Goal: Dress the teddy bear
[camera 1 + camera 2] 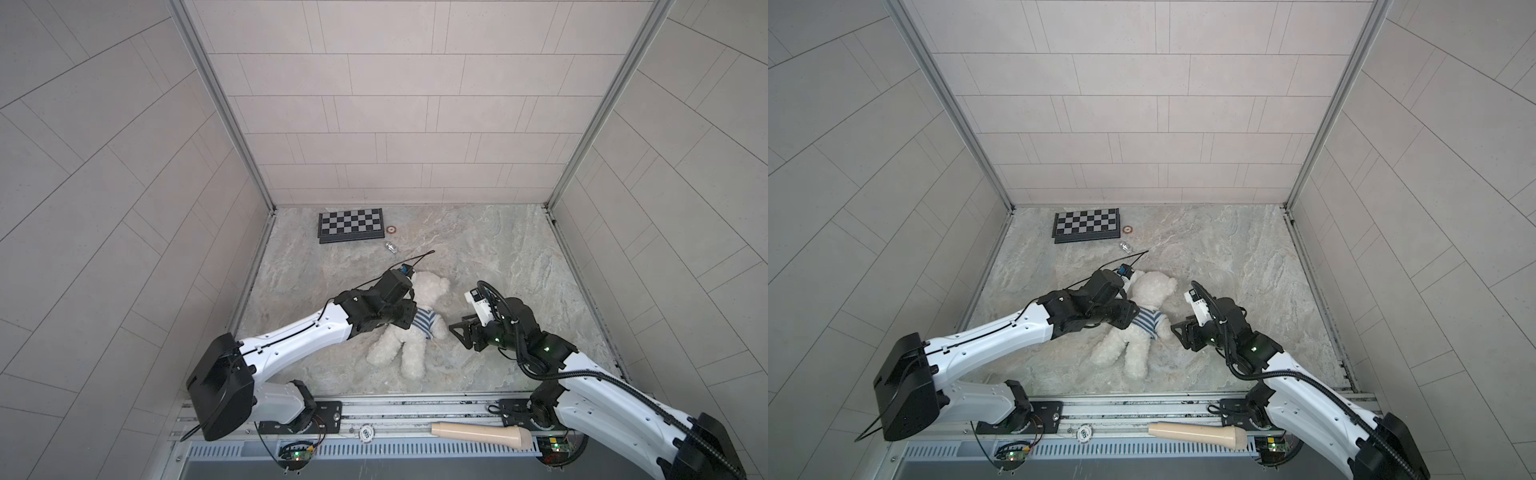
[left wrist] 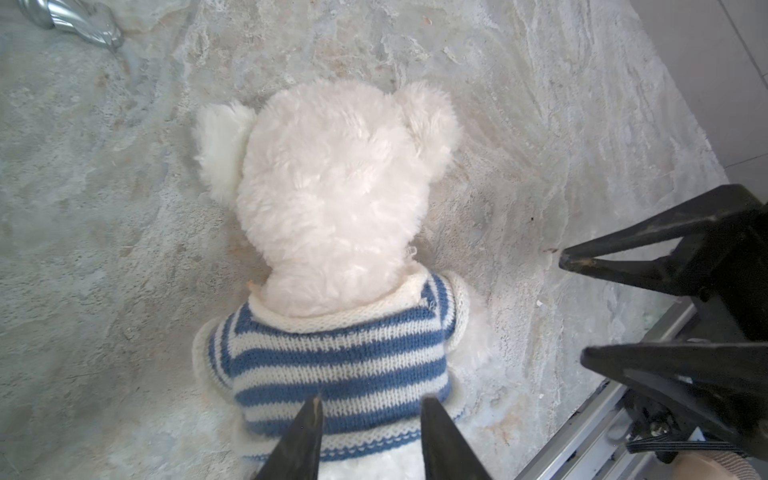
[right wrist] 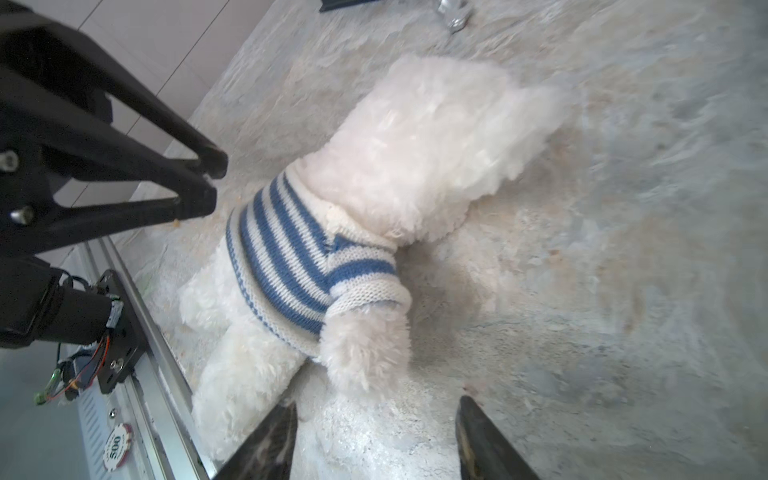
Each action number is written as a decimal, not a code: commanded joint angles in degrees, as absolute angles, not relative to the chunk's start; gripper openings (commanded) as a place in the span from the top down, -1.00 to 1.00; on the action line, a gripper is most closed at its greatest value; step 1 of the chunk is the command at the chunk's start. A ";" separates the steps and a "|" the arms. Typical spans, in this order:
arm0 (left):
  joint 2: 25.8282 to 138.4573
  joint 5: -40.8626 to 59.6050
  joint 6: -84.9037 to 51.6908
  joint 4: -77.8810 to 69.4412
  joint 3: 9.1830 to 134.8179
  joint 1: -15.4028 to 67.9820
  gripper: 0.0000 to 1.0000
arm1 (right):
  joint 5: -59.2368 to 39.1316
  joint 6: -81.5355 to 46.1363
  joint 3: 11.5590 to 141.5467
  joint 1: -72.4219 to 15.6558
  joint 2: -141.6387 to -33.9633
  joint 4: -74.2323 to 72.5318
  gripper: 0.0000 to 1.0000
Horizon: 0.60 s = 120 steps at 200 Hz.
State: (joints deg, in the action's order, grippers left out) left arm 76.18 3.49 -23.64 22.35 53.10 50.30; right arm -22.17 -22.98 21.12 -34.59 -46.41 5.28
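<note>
Bear [image 1: 409, 347]: laid face down on table [image 1: 498, 257], sweater [image 2: 332, 357] worn. Left end effector [image 2: 370, 401]: released, held over sweater back. Right end effector [image 3: 378, 402]: released, held beside bear. Dressing judged done, hence nothing gripped.

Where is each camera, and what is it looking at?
Both top views: high above, looking down at the fluffy white teddy bear in its blue-striped knitted sweater; left arm and right arm show.
Left wrist: behind the left gripper, facing the bear's back; right gripper shows.
Right wrist: behind the right gripper, facing the bear's side; left gripper shows.
Shared by all: the bear.
</note>
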 commanded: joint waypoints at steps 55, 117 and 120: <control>77.44 1.57 -22.19 21.55 48.89 50.68 0.12 | -20.89 -24.43 21.20 -37.98 -55.29 -3.78 -0.27; 77.17 1.76 -23.90 20.15 46.27 53.03 0.15 | -20.32 -23.30 22.93 -38.50 -64.24 -8.71 -0.27; 77.17 1.76 -24.00 20.09 46.17 53.14 0.16 | -20.23 -23.15 22.98 -38.50 -64.59 -8.77 -0.27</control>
